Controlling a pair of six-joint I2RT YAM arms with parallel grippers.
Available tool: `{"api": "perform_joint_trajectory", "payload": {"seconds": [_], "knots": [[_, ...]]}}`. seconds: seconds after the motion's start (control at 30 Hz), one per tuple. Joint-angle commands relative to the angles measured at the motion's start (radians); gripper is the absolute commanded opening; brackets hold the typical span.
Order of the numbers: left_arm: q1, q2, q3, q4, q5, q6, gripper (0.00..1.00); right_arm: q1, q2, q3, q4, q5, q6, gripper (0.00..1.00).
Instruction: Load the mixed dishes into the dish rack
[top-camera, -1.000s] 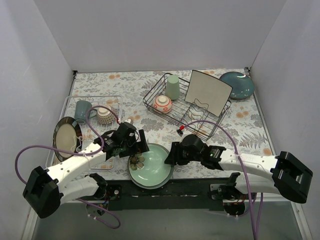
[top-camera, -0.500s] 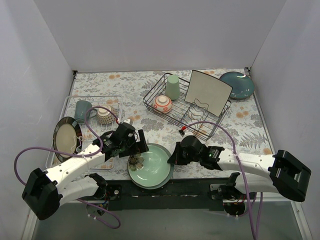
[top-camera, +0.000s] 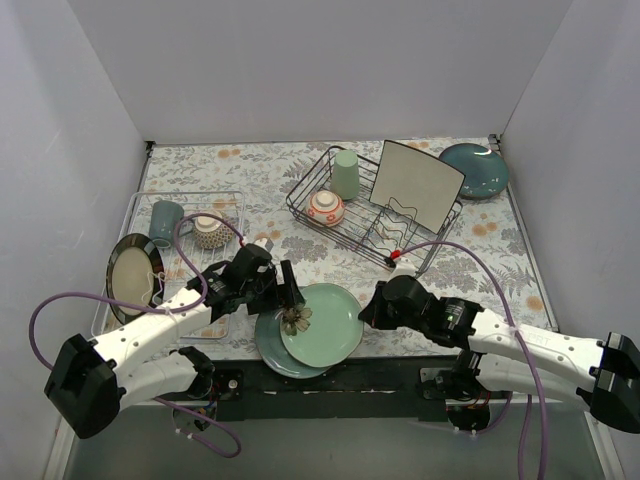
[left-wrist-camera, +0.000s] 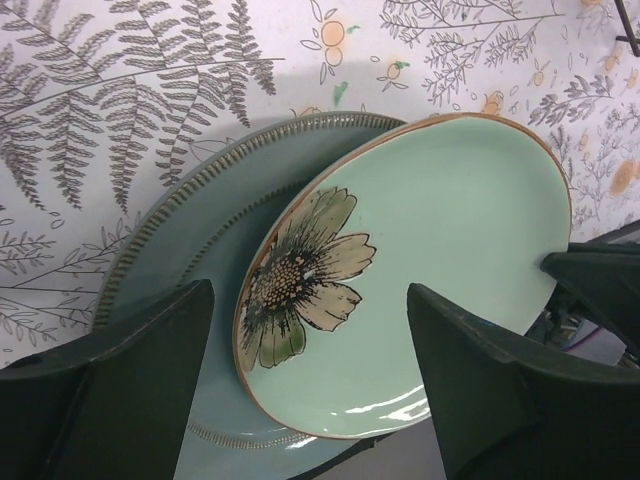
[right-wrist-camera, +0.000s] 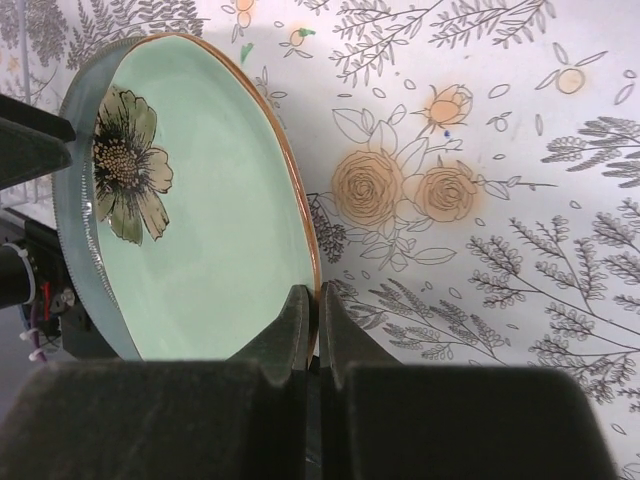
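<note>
R end effector (right-wrist-camera: 313, 300) is clamped on the rim of the light green flower plate (right-wrist-camera: 200, 200), jaws pinched together w/ the orange-edged lip between them. It's an edge grip, prob. because a flat plate offers nothing else to take hold of. The plate stretches away to that end effector's left and looks tilted: grasped side up, flower side low. It overlaps the ribbed darker-green plate (left-wrist-camera: 160, 260) lying under it on the surface (top-camera: 250, 165).

L end effector (left-wrist-camera: 310, 295) sits at the opposite, flower end w/ fingers (left-wrist-camera: 120, 400) wide apart. They straddle the plate, and no contact shows in its wrist view. Judged role: a second grip, now closing in on the flower end while R holds only a thin lip.

Dish rack (top-camera: 350, 238) lies beyond both end effectors, away from the arm bases and well apart from the plate. Already in it:
- pale green cup (top-camera: 346, 175)
- red-orange bowl (top-camera: 326, 207)
- white square plate (top-camera: 418, 185), leaning upright in the loops

Free slot loops show just in front of the white plate. So the rim grip makes sense: held by its edge, the plate can go in standing on its edge.

Step in hand: lifting the flower plate off the stack. Risk: glazed rim + narrow pinch, so the plate may pivot or slip in transit.
</note>
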Motion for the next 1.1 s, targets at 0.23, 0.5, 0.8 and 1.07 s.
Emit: {"api": "perform_joint_trajectory", "payload": {"seconds": [0.23, 0.5, 0.8, 1.07], "knots": [[-0.008, 0.037, -0.063, 0.060, 0.104, 0.002, 0.47, 0.003, -0.036, -0.004, -0.092, 0.138, 0.007, 0.01], [-0.011, 0.085, -0.082, 0.071, 0.105, -0.008, 0.25, 0.003, -0.037, -0.023, -0.060, 0.121, -0.004, 0.14], [-0.014, 0.094, -0.103, 0.088, 0.115, -0.011, 0.18, 0.003, -0.057, -0.095, 0.028, 0.084, -0.019, 0.82], [-0.016, 0.099, -0.106, 0.099, 0.117, -0.011, 0.15, 0.003, -0.056, -0.144, 0.183, 0.002, -0.048, 0.82]]}}
